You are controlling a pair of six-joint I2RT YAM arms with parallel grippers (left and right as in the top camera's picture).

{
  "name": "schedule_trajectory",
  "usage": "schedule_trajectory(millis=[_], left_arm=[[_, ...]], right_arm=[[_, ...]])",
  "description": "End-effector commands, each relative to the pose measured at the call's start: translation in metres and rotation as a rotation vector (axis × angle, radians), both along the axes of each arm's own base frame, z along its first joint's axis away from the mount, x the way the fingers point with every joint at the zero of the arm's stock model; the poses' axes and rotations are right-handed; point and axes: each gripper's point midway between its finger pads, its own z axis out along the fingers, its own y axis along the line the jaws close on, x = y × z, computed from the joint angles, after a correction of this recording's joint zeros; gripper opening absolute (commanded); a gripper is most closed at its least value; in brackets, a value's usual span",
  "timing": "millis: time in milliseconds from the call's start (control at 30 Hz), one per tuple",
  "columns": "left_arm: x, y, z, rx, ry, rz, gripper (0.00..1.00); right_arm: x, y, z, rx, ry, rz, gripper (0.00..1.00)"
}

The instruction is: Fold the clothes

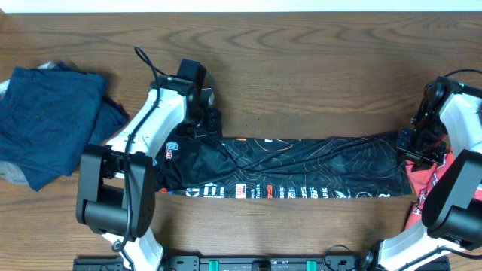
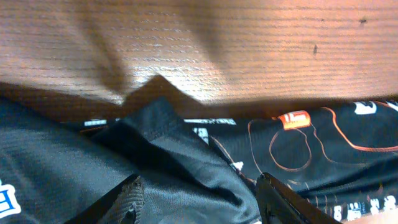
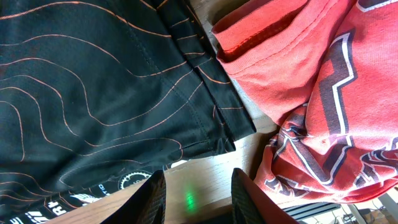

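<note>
Seen from overhead, the black shirt [image 1: 301,169] lies across the middle of the frame as a long, narrow band. I judge the lengthwise folds done and the crosswise folds left. My left gripper [image 2: 200,198] hangs open over its left end. My right gripper [image 3: 196,190] is open and empty at its right end.

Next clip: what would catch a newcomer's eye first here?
A black sports shirt with orange contour lines lies as a long band across the middle of the wooden table. The left gripper hangs open over its left end, the right gripper open just off its right end. A crumpled navy garment sits far left; a red T-shirt with white print is bunched at the right.
</note>
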Motion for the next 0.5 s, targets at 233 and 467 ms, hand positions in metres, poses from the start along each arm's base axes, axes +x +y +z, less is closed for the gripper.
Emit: schedule_trajectory(millis=[233,467], left_arm=[[-0.004,-0.002,-0.036,0.076,0.07,0.027,0.47],[-0.005,-0.003,-0.04,0.079,0.079,0.022,0.12]], right_arm=[[-0.002,0.0,0.001,0.007,-0.002,0.006,0.33],[-0.001,0.0,0.001,0.006,-0.003,0.005,0.33]])
